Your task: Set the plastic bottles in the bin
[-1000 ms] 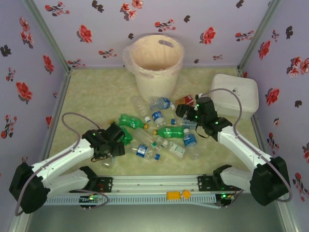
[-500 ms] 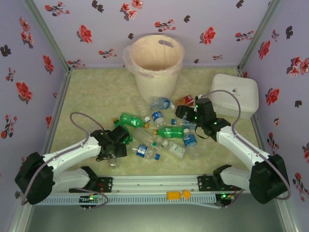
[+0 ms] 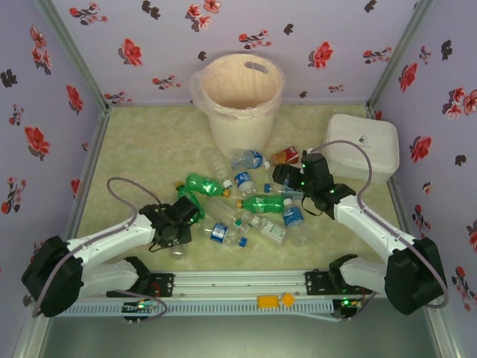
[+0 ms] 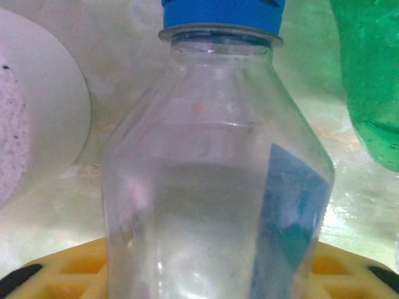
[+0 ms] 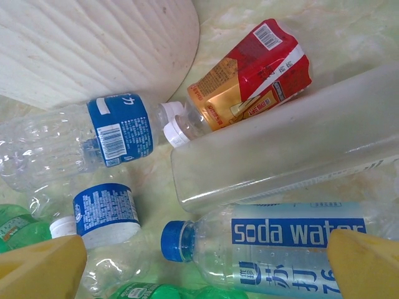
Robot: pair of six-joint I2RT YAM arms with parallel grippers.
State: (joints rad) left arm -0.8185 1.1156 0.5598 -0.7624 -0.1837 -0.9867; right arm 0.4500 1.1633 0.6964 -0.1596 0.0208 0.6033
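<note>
**Surface and enclosure.** The pale green-cream marbled table top (image 3: 141, 149) is closed in on three sides by lilac walls (image 3: 171, 37) printed with red and dark flowers.

**Left gripper** (image 3: 179, 224). It is closing on a clear bottle (image 4: 212, 187), with the yellow fingers (image 4: 68, 274) on both sides of the body. The bottle's long axis runs straight out from the wrist. Its blue cap (image 4: 221, 12) is at the far end, and a blue label sits on its right flank. A green bottle (image 4: 368, 81) lies just right of the cap. A white round object (image 4: 37, 124), cut off by the frame, sits left of the grip.

**Right gripper** (image 5: 206, 252). The jaws are spread wide and hold nothing, above the bottle pile (image 3: 253, 212).
- A soda-water bottle (image 5: 293, 249) lies below and between the fingers, long axis across the jaws, cap to the hand's left.
- A frosted bottle (image 5: 287, 149) lies diagonally just ahead of it.
- An orange-red-labelled bottle (image 5: 255, 68) lies further ahead, its white cap pointing left.
- A blue-labelled bottle (image 5: 93, 137) lies ahead and to the left.

**Bin** (image 3: 238, 119). It stands upright with its mouth open, ahead of both hands and beyond the pile. Its base is ahead-left of the right gripper.

**White box** (image 3: 365, 145). It stands near the right gripper, on its right side.
</note>
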